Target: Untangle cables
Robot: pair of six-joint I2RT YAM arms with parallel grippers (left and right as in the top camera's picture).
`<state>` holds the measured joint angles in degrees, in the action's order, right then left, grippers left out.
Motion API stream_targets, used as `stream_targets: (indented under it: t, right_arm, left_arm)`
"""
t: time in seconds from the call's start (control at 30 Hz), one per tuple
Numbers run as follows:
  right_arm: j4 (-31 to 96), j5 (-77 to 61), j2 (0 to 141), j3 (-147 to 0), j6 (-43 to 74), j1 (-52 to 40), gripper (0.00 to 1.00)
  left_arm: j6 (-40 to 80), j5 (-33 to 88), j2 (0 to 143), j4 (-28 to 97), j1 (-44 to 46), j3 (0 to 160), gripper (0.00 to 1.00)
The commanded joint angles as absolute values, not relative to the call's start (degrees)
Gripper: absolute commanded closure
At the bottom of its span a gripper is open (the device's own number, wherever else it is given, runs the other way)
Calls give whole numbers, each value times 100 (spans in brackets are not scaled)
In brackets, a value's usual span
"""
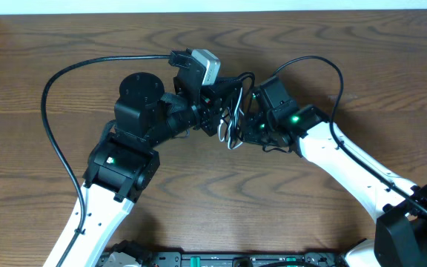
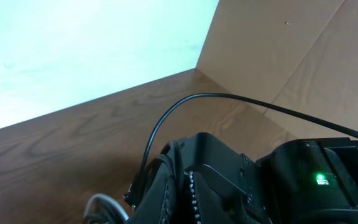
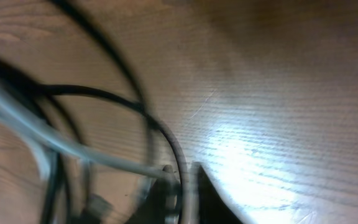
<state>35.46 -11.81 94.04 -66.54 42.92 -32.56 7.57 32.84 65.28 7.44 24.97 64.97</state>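
Observation:
The cables (image 1: 233, 104) form a tangle of thin black cords and one white cord (image 1: 226, 133) at the table's middle, between my two grippers. My left gripper (image 1: 215, 111) reaches into the tangle from the left. In the left wrist view it (image 2: 184, 163) is shut, black cords (image 2: 145, 177) run out beside its fingers, and a white loop (image 2: 104, 204) shows below. My right gripper (image 1: 242, 127) comes in from the right. In the right wrist view it (image 3: 180, 169) is shut on a black cable (image 3: 166, 137), and the white cable (image 3: 86, 150) crosses just left of the fingertips.
Thick black arm cables arc over the wooden table (image 1: 332, 44) at the left (image 1: 47, 104) and right (image 1: 332, 74). The right arm's body (image 2: 316, 180) sits close beside my left gripper. A pale wall (image 2: 73, 50) rises behind the table.

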Motion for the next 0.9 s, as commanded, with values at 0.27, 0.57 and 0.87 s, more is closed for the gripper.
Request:
stream_targets:
  t: [0.27,0.57,0.87]
  right_arm:
    - [3605,-1081,9452,-6619,4410,-3225,99]
    - [4563,244,9452,-6619,4407,-2923,99]
    - [4930,353,9450,-6619,3756,-1977,99]
  left_arm:
    - [801,3065,6510,672,2521,6604,92]
    - [762,2346,6484,749,2279,6604,92]
    - [696,2296,6484,1245,1815,6602,92]
